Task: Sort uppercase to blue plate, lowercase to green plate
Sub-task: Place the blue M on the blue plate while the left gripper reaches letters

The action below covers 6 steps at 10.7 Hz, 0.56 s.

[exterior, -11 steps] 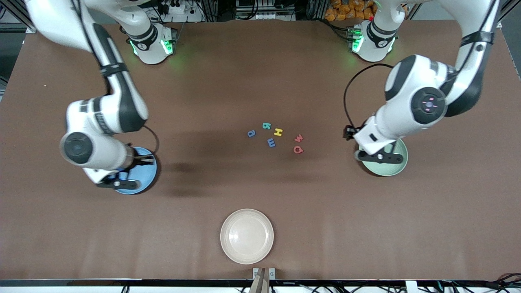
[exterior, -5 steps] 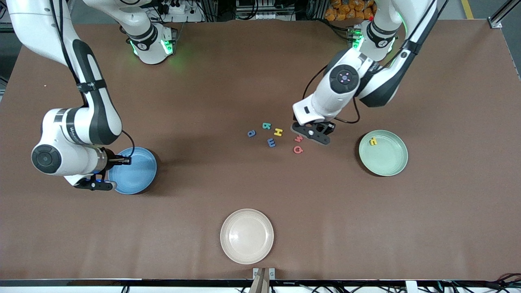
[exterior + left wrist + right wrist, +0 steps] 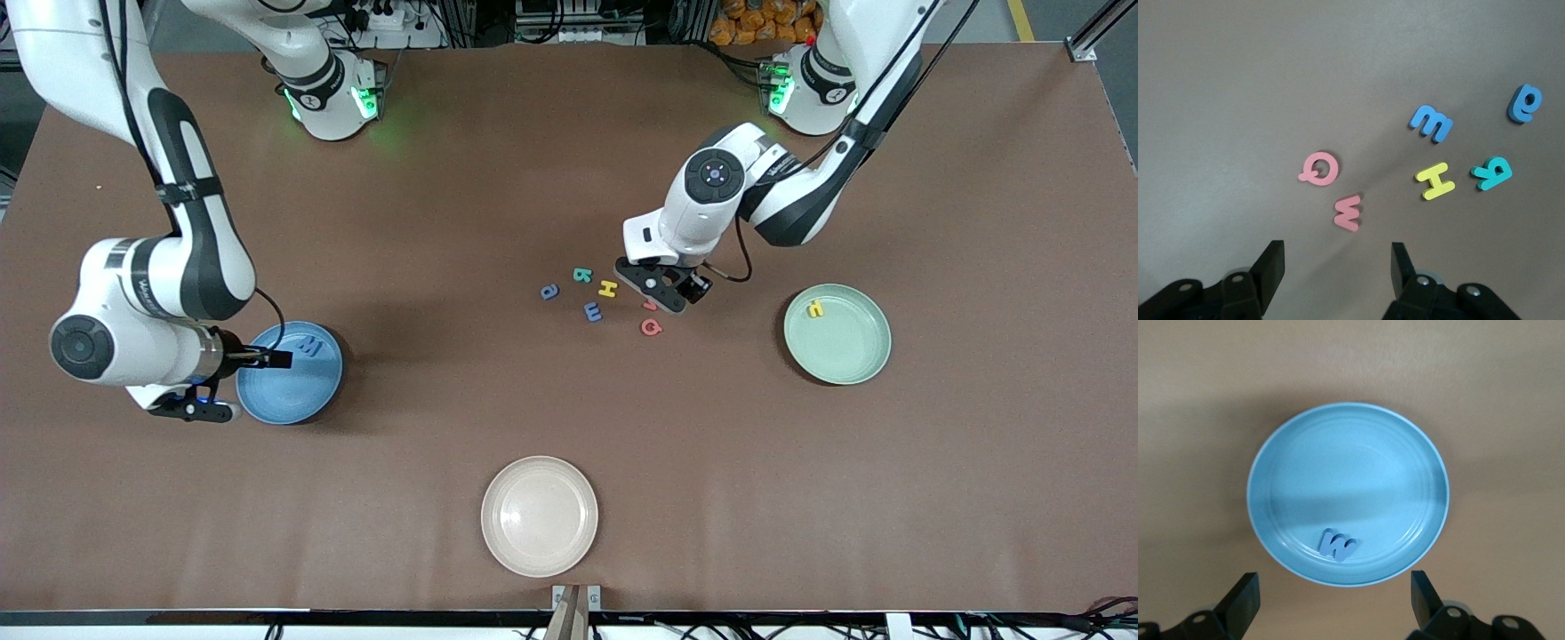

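The blue plate (image 3: 289,391) (image 3: 1351,467) holds the blue capital M (image 3: 311,342) (image 3: 1339,545). My right gripper (image 3: 204,411) (image 3: 1333,587) hangs open and empty just off the plate's rim, toward the right arm's end. On the green plate (image 3: 845,347) lies a yellow h (image 3: 814,308). In the table's middle lie blue a (image 3: 549,291) (image 3: 1525,104), teal R (image 3: 582,274) (image 3: 1491,173), yellow H (image 3: 608,288) (image 3: 1435,181), blue m (image 3: 592,311) (image 3: 1431,123), red m (image 3: 1347,213) and red Q (image 3: 652,327) (image 3: 1318,168). My left gripper (image 3: 662,293) (image 3: 1337,257) is open and empty over the red m.
A cream plate (image 3: 539,516) sits near the front edge, nearer to the camera than the letters. Bare brown table lies between the letter cluster and each coloured plate.
My right gripper opened, left the blue M in the blue plate and drew back off its rim. My left arm swung from the green plate to over the red m.
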### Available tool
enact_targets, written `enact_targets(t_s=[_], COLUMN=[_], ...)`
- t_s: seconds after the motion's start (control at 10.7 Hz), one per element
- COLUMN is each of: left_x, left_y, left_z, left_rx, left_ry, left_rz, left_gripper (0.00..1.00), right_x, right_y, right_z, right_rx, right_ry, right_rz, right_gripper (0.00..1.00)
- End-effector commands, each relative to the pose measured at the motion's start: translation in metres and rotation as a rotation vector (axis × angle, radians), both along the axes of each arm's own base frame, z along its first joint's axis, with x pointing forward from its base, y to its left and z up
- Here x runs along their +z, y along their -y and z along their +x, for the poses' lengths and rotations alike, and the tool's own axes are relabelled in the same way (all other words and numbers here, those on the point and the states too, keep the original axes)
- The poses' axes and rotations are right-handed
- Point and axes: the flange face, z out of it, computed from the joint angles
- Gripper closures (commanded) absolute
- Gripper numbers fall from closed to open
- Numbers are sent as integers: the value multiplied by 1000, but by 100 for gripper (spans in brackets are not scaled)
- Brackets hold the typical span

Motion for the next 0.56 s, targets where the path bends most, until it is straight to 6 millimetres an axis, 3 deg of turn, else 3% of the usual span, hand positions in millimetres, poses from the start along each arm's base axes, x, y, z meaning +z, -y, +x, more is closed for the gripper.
enact_targets(t_s=[0.0,0.19,0.47], left_x=[-15,-38,-59], left_y=[4,5,6], left_z=[-3,-7,-12], left_rx=[-52,-60,-83], left_ry=[21,13,21], left_rz=[-14,-34,-48], left_gripper=[28,28,30], right_x=[58,106,148], right_y=[2,5,16], right_z=[-8,-14,-25], right_rx=[-3,-6,-22], right_ry=[64,130,169], right_rz=[29,35,40], right_gripper=[0,0,0])
